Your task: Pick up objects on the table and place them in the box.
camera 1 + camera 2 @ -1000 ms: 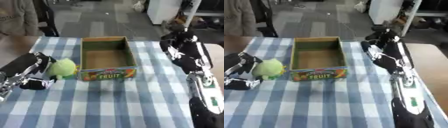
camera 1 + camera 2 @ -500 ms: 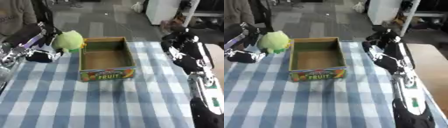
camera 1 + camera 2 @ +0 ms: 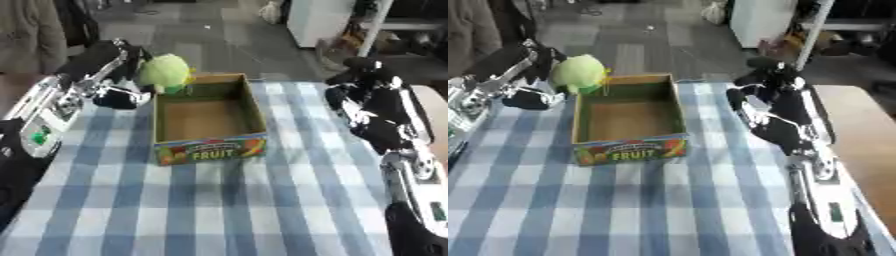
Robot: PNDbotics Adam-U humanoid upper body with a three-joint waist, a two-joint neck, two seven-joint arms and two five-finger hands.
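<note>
A round green soft toy hangs in the air over the far left corner of the cardboard fruit box. My left hand is shut on the toy, with the arm coming in from the left side. The box stands open on the blue-and-white checked table, and its brown floor shows nothing inside. My right hand hovers to the right of the box near the table's far edge; its fingers are dark and I cannot make out how they stand.
The box bears a colourful FRUIT label on its near wall. A wooden surface lies to the right of the checked cloth. Grey carpet floor and a white cabinet lie beyond the table.
My left hand has lifted the green toy from the table beside the box and carried it up and right to the box's far left corner. The right arm stayed still.
</note>
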